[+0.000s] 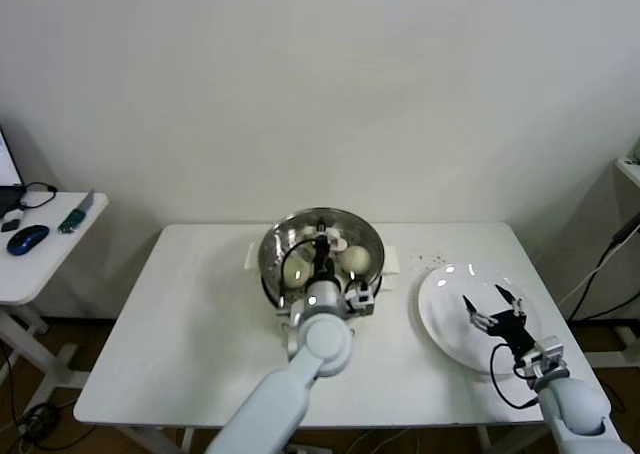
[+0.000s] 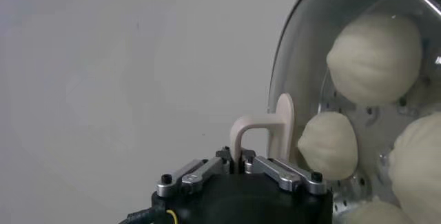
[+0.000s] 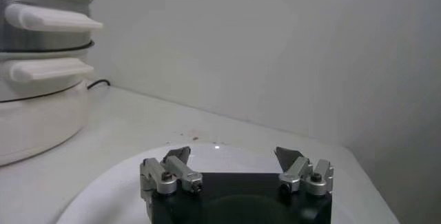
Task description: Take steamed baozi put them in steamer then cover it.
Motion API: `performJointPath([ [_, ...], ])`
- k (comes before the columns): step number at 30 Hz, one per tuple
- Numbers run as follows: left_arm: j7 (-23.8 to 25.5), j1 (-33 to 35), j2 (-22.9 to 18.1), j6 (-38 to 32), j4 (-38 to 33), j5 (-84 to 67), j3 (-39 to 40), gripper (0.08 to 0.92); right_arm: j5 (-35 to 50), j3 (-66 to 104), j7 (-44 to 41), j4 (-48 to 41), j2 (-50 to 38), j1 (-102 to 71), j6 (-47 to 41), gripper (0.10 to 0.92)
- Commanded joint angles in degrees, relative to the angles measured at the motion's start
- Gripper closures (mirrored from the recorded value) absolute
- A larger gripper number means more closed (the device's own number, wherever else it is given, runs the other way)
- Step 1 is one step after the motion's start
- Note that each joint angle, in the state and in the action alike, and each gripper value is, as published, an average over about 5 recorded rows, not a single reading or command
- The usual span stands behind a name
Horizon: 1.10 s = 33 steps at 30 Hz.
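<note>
Glass cover (image 2: 324, 46) is hanging by its cream handle in the left gripper (image 1: 322, 246), jaws pinched on it, at the frame's centre over the steamer (image 1: 275, 244). Lowering it level should seat the rim evenly. Pleated cream baozi (image 2: 374, 56) are sitting inside. Right gripper (image 1: 493, 307) is idling wide-jawed over the plate (image 1: 440, 319), lower right.
</note>
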Motion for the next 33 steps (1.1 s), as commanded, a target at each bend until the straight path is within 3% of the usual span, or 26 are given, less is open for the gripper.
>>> performJointPath([
  [1, -0.3, 0.2, 0.5, 2.8, 0.3, -0.4, 0.2, 0.850, -0.4, 0.0, -0.1, 0.0, 0.4, 0.0, 0.0, 0.203],
  [10, -0.2, 0.2, 1.7, 2.8, -1.0, -2.3, 0.5, 0.847, -0.6, 0.0, -0.3, 0.1, 0.5, 0.0, -0.2, 0.203],
  [13, -0.2, 0.4, 2.7, 2.8, -2.5, -3.1, 0.6, 0.801, -0.5, 0.1, -0.4, 0.2, 0.4, 0.0, -0.3, 0.203],
  [33, -0.4, 11.1, 10.9, 2.8, -25.1, -11.3, -2.2, 0.229, -1.6, -0.4, 0.2, 1.6, -0.3, 0.4, -5.3, 0.203],
])
